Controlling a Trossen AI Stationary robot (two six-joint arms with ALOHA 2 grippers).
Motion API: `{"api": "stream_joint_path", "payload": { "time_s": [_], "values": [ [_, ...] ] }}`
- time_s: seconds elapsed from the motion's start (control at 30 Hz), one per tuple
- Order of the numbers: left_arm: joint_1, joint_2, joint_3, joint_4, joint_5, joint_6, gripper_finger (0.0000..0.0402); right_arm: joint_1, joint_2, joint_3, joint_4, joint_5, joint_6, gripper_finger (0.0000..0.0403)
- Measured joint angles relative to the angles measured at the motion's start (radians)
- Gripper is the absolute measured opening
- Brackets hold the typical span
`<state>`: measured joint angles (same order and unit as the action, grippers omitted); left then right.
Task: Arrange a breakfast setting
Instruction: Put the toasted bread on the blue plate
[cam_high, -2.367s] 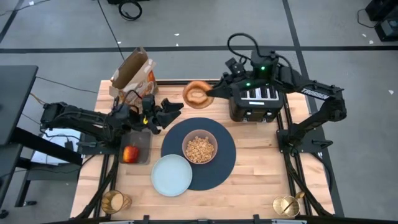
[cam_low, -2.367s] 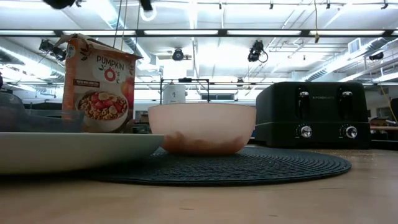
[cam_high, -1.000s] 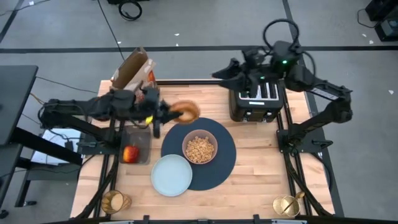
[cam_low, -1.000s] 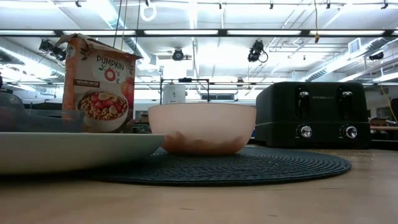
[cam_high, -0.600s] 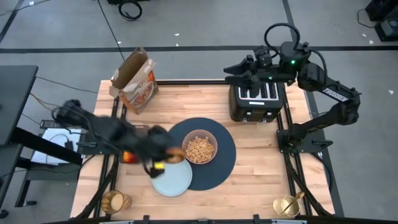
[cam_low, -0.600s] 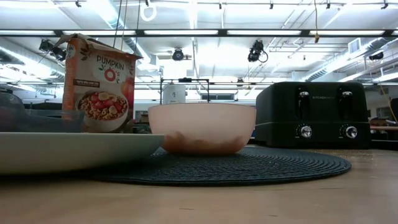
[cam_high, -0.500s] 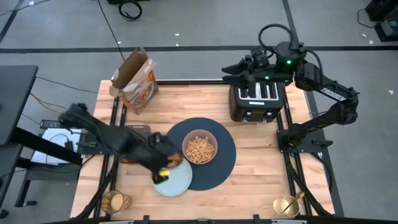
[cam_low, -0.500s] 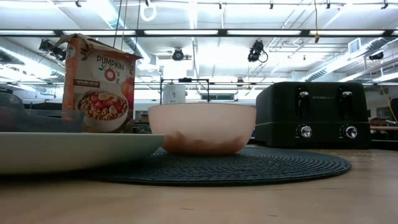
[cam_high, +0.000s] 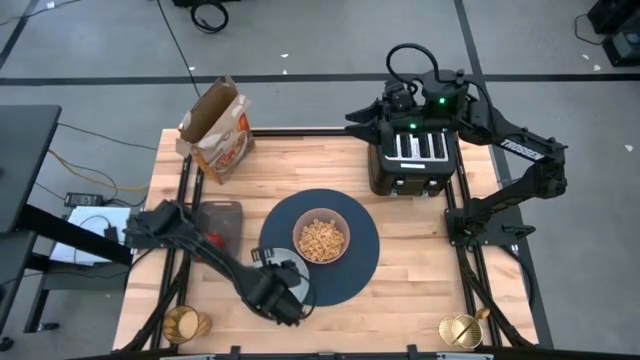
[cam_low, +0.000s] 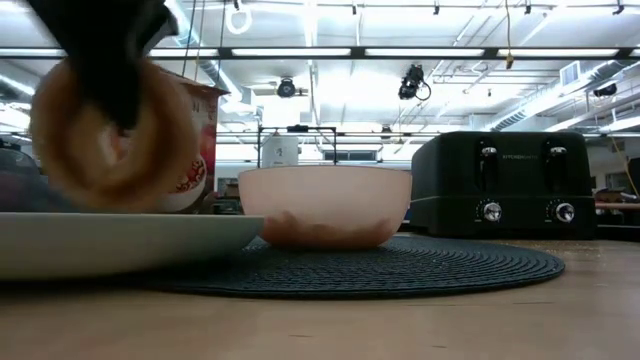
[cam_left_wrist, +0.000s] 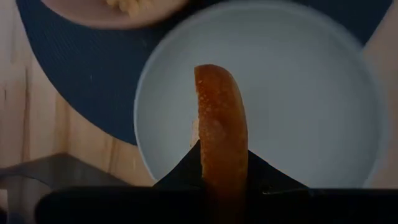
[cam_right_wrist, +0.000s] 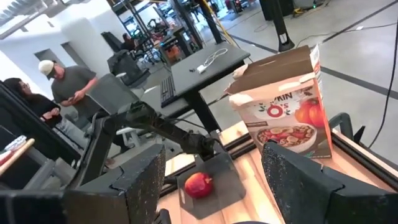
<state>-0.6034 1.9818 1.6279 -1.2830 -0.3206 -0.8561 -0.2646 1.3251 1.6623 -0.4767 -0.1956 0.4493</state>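
Observation:
My left gripper (cam_high: 283, 297) hangs over the pale blue-grey plate (cam_left_wrist: 311, 93) near the table's front edge, shut on the bagel (cam_low: 110, 135). The gripper hides most of the plate in the high view. The plate overlaps the near left rim of the round navy placemat (cam_high: 355, 262). The pink bowl (cam_high: 320, 238) with cereal sits on the placemat. The red apple (cam_right_wrist: 199, 185) lies on a dark tray (cam_high: 225, 215) at the left. My right gripper (cam_high: 358, 117) stands open and holds nothing, high above the black toaster's (cam_high: 415, 160) left side. My left gripper pinches one part of the bagel's ring (cam_left_wrist: 221, 155) between its two fingers (cam_left_wrist: 180, 171), one on each flat face. The fingers come from above and point down. The bagel hangs upright on edge below them over the plate (cam_low: 150, 240). Whether its lower edge touches the plate, I cannot tell.
An open cereal box (cam_high: 215, 130) stands at the far left corner. An amber cup (cam_high: 185, 323) stands at the near left corner and a gold-coloured thing (cam_high: 462, 330) at the near right corner. People stand beyond the table's left side (cam_right_wrist: 68, 87).
My left gripper has carried the bagel from beyond the placemat's far edge toward the table's near edge. It has come down over the plate, where the bagel now shows in the low view. The gripper was open at first, then shut on it.

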Motion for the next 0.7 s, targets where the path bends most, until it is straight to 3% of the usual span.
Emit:
{"api": "stream_joint_path", "payload": {
  "time_s": [0.7],
  "values": [
    [-0.033,0.098,0.001,-0.052,-0.063,-0.020,0.0043,0.000,0.000,0.000,-0.023,-0.019,0.030,0.0270]
  ]
}}
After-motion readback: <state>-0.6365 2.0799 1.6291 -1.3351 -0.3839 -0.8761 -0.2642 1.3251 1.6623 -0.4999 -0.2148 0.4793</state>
